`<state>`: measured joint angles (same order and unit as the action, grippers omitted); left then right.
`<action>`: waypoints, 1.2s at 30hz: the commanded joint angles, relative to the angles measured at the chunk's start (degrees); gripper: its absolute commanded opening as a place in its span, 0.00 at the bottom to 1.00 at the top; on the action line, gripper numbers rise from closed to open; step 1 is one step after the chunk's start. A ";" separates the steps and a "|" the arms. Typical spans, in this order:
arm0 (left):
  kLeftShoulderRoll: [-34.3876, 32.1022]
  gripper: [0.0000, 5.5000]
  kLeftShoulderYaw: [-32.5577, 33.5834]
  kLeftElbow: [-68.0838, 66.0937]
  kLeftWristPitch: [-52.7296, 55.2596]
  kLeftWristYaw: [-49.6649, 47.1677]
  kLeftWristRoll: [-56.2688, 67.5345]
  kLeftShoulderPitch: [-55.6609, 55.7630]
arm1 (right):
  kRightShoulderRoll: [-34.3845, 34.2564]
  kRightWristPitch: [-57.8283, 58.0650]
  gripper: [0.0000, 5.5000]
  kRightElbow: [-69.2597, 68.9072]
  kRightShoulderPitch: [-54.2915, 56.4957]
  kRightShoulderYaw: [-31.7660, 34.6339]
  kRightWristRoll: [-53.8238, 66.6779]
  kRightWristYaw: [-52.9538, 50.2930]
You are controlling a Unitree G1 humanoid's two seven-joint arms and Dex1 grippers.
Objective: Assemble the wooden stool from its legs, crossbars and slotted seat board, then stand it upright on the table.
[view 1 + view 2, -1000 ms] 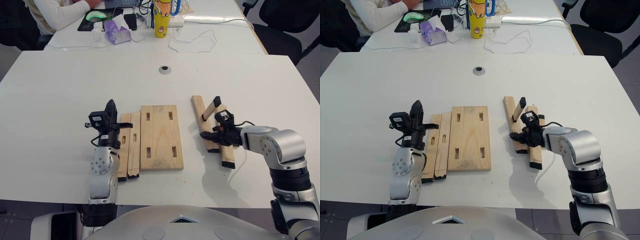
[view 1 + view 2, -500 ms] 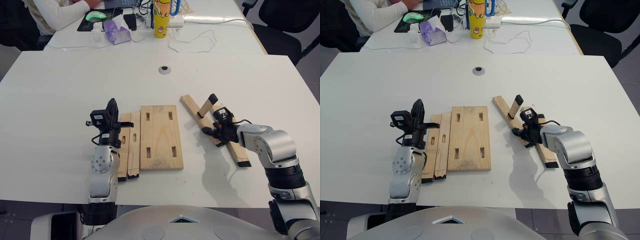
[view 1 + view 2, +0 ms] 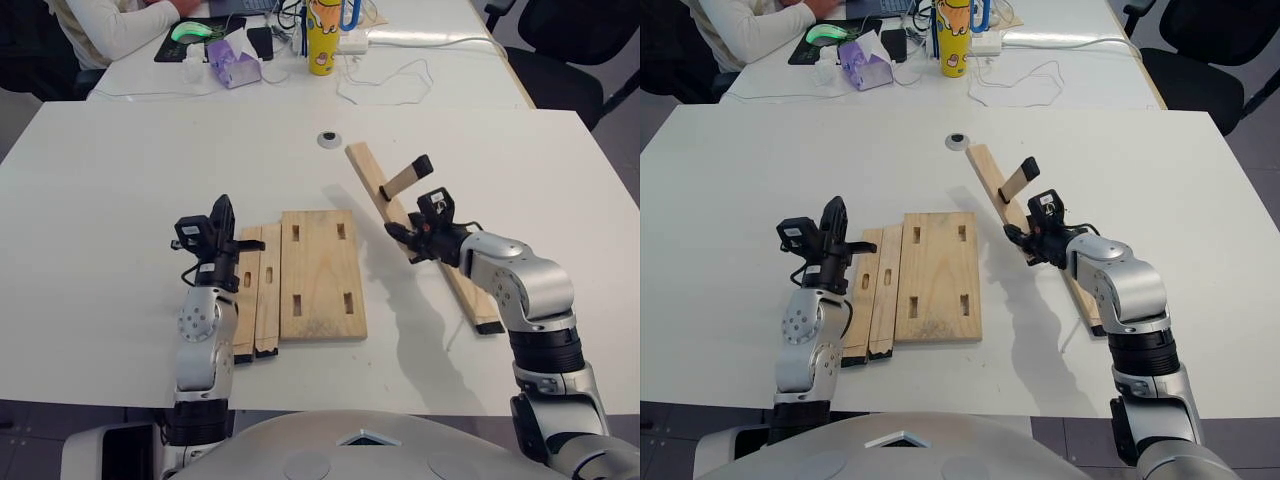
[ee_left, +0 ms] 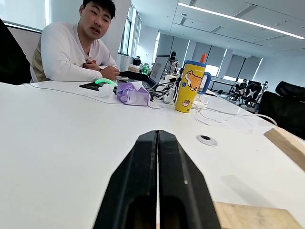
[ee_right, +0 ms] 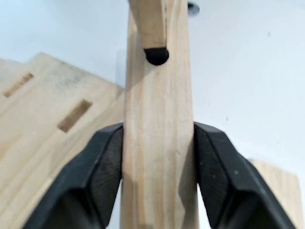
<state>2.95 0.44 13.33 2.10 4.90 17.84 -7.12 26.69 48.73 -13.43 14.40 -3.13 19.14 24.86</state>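
right gripper [image 3: 415, 238] of mine is clamped across the long pale wooden leg bar [image 3: 372, 178], one black pad on each side face, near its black-capped end. gripping there lets me tilt it: the plain end points toward the upper centre of the frame, lifted off the white table [image 3: 120, 200], while the black-capped foot end is just by the gripper, also off the table. a short wooden piece with a black tip [image 3: 405, 180] juts from the bar between the gripper and its plain end, so i judge this is a leg part already joined, and that the step in hand is bringing it to the board. the flat rectangular wooden seat board with four slots [image 3: 322, 272] lies in the centre of the frame, slots facing up, ready to take the leg ends. two narrow slotted wooden strips [image 3: 258, 290] lie side by side just beside its left edge. left gripper [image 3: 222, 240] stands next to those strips at centre left, fingers pressed together on nothing, probably kept clear of the work. no leg stands in the board yet.
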 commanded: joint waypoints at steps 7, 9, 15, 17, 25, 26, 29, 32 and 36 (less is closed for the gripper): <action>0.34 0.26 0.96 8.86 22.39 6.41 32.04 2.88 | 5.65 -24.63 0.37 0.09 2.56 -5.14 -3.63 17.97; 0.11 0.31 1.78 9.09 23.95 6.27 34.89 3.74 | 6.24 -26.71 0.37 -0.16 2.19 -5.58 -3.70 20.28; -0.42 0.42 2.73 9.41 26.29 5.87 38.18 5.83 | 6.22 -28.80 0.37 -1.44 1.00 -5.87 -3.70 23.02; -0.46 0.42 2.67 9.87 26.84 5.74 38.60 6.29 | 5.98 -29.05 0.37 -1.63 0.78 -5.92 -3.90 22.96; -0.47 0.42 3.32 11.00 28.12 5.09 40.68 8.17 | 5.30 -31.04 0.37 -2.00 0.40 -6.95 -5.10 22.85; -0.44 0.42 3.38 11.12 28.18 5.00 40.84 8.26 | 5.34 -31.18 0.37 -2.00 0.42 -7.07 -5.14 22.93; -0.74 0.42 3.17 11.82 28.55 4.94 41.32 7.99 | 5.21 -31.06 0.37 -1.80 0.52 -7.04 -5.05 22.57; -1.63 0.42 3.42 11.95 28.90 5.52 41.15 6.35 | 4.75 -30.17 0.37 -1.20 0.79 -6.51 -4.74 21.66; -3.63 0.42 3.46 10.82 28.93 7.42 39.24 3.93 | 4.30 -28.69 0.37 -1.04 1.21 -5.94 -3.64 21.56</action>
<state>0.56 3.98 24.44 30.85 11.38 58.33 -1.94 31.34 19.35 -13.94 15.20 -9.41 14.51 46.22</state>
